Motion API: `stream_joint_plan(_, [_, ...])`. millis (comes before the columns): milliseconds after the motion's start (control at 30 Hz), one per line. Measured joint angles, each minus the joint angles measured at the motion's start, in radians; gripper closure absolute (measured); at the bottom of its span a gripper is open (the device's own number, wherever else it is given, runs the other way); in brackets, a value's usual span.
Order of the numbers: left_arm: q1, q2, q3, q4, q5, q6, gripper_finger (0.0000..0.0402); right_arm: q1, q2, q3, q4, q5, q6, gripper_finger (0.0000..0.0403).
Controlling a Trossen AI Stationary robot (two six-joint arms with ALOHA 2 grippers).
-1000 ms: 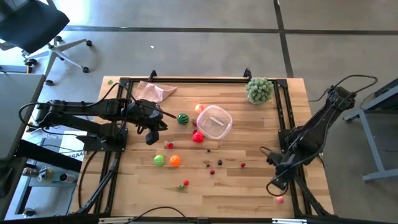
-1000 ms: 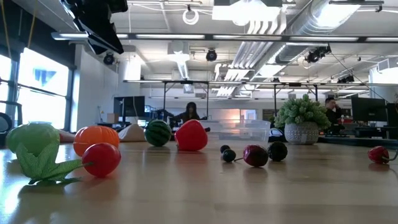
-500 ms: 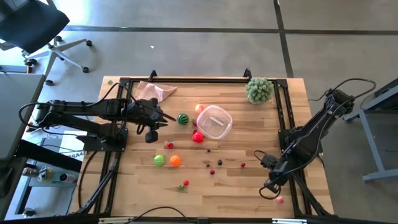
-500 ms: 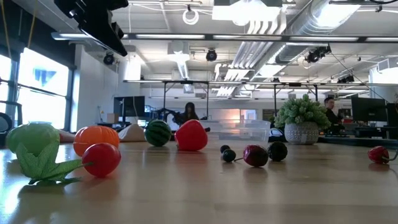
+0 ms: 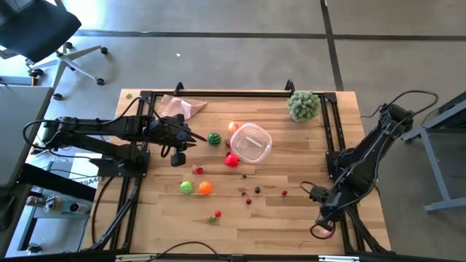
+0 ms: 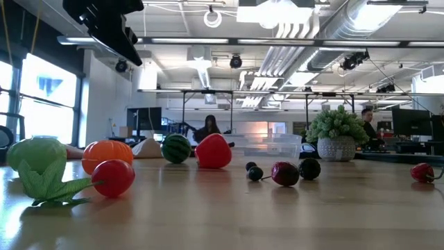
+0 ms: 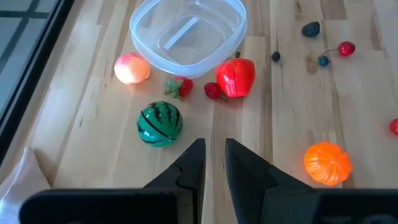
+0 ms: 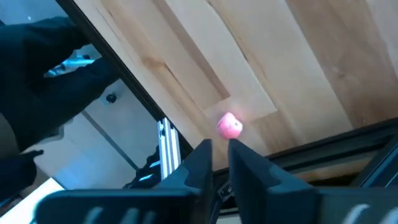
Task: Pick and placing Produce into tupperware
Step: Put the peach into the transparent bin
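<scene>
Left fingers (image 7: 213, 163) nearly closed, empty; right fingers (image 8: 219, 157) slightly apart above pink fruit (image 8: 229, 126).

From my remote station: the wooden bench (image 5: 277, 218) carries a clear tupperware (image 5: 251, 143), a striped green ball (image 5: 214, 138), red pieces (image 5: 231, 161), orange and green balls (image 5: 196, 188), scattered dark berries (image 5: 253, 191), a beige cloth (image 5: 178, 107) and a bushy plant (image 5: 303, 105).

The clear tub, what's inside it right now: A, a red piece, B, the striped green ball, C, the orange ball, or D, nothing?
D: the left wrist view shows the clear tub empty, with the striped green ball, red piece and orange ball all on the wood outside it.
</scene>
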Motion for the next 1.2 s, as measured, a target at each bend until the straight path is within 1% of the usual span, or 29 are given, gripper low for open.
stream_joint_plan(100, [0.0,0.0,0.0,0.001,0.0,0.0,0.035,0.039,0.004,0.0,0.003,0.02,0.075,0.0304])
stream_joint_plan(200, [0.0,0.0,0.0,0.002,0.0,0.0,0.035,0.068,0.035,0.0,-0.001,0.022,0.194,0.0272])
stream_joint_plan(367, [0.0,0.0,0.0,0.002,0.0,0.0,0.035,0.096,0.124,0.0,0.035,-0.037,0.277,0.0243])
stream_joint_plan(533, [0.0,0.0,0.0,0.003,0.0,0.0,0.035,0.095,0.21,0.0,0.087,-0.06,0.298,0.0241])
stream_joint_plan(667, [0.0,0.0,0.0,0.003,0.0,0.0,0.035,0.095,0.283,0.0,0.162,-0.068,0.326,0.0242])
stream_joint_plan(833, [0.0,0.0,0.0,0.003,0.0,0.0,0.035,0.094,0.359,0.0,0.187,-0.12,0.319,0.0242])
stream_joint_plan(1033, [0.0,0.0,0.0,0.003,0.0,0.0,0.035,0.094,0.402,0.0,0.216,-0.159,0.316,0.0242])
stream_joint_plan(1200, [0.0,0.0,0.0,0.003,0.0,0.0,0.035,0.095,0.423,0.0,0.231,-0.164,0.319,0.0242])
